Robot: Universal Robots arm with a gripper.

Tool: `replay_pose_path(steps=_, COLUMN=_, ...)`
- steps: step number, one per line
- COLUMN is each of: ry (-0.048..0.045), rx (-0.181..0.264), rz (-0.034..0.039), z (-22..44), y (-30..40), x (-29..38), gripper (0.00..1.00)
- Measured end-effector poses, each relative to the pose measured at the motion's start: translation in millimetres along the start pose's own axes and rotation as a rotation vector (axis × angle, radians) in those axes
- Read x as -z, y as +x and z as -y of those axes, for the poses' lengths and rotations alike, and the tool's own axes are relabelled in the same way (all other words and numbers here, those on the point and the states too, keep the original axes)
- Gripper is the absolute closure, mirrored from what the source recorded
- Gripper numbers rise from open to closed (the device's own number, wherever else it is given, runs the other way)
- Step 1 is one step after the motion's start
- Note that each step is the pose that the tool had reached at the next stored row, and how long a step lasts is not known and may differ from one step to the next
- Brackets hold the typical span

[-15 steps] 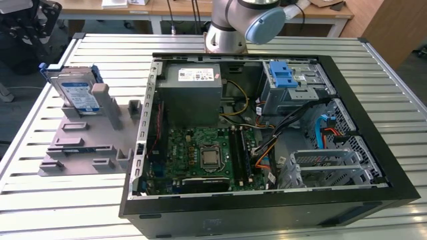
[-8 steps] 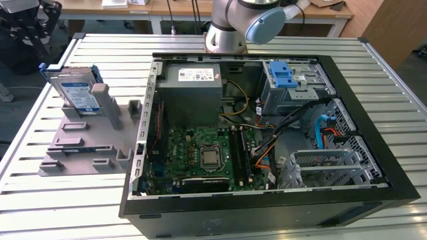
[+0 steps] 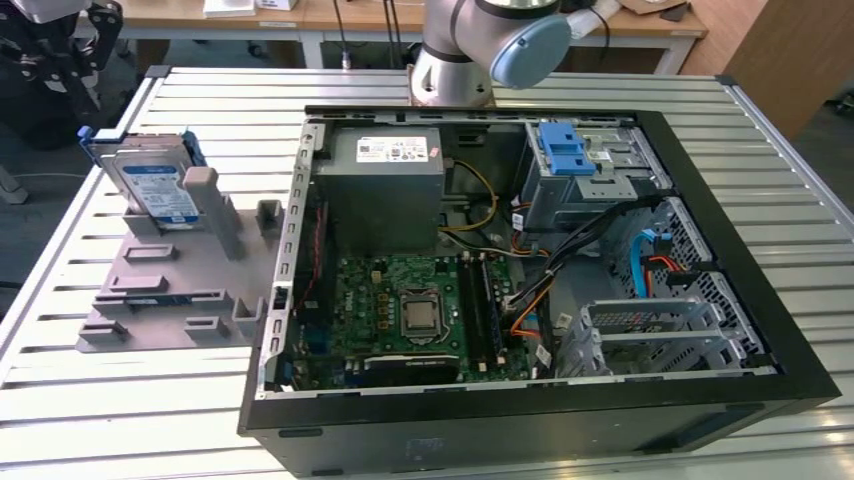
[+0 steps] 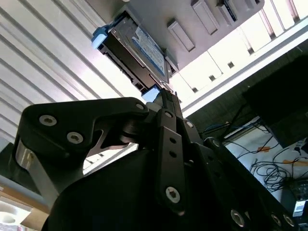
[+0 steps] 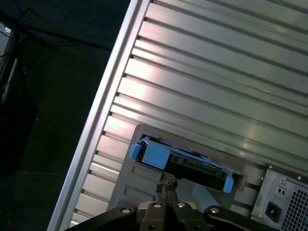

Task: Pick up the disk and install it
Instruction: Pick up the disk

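The gripper (image 5: 165, 186) has its fingertips (image 4: 165, 97) drawn together with nothing between them, near the disk (image 5: 192, 163) but apart from it. The disk (image 3: 150, 185) stands on edge in a grey holder (image 3: 174, 290) on the slatted table (image 3: 80, 400), at the exterior view's left of the open computer case (image 3: 747, 330). The holder hides the disk's lower edge. The arm (image 3: 467, 50) is cut off at the far edge.
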State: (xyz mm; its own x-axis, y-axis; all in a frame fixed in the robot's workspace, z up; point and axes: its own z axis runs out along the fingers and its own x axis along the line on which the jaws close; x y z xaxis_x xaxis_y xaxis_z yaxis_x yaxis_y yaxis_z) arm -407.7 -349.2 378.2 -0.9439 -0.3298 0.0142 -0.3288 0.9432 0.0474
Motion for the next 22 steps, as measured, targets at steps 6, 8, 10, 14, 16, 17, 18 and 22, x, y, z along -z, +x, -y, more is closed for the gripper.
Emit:
replay_pose_path(steps=6, ry=0.0010, rx=0.082, rz=-0.0038, z=0.0, y=0.0, x=-0.3, gripper=0.89)
replay_pose_path(steps=8, ry=0.0013, rx=0.107, rz=-0.0050, z=0.0, y=0.0, x=-0.3, gripper=0.89)
replay_pose_path(steps=10, ry=0.0016, rx=0.133, rz=-0.0062, z=0.0, y=0.0, x=-0.4, gripper=0.89)
replay_pose_path(steps=14, ry=0.0024, rx=0.187, rz=-0.0087, z=0.0, y=0.0, x=-0.7, gripper=0.89)
replay_pose_path(steps=16, ry=0.0028, rx=0.214, rz=-0.0099, z=0.0, y=0.0, x=-0.8, gripper=0.89)
replay_pose_path(steps=17, ry=0.0029, rx=0.227, rz=-0.0105, z=0.0, y=0.0, x=-0.9, gripper=0.89)
replay_pose_path(steps=18, ry=0.0031, rx=0.240, rz=-0.0110, z=0.0, y=0.0, x=-1.0, gripper=0.89)
replay_pose_path(steps=22, ry=0.0029, rx=0.290, rz=-0.0126, z=0.0, y=0.0, x=-1.2, gripper=0.89)
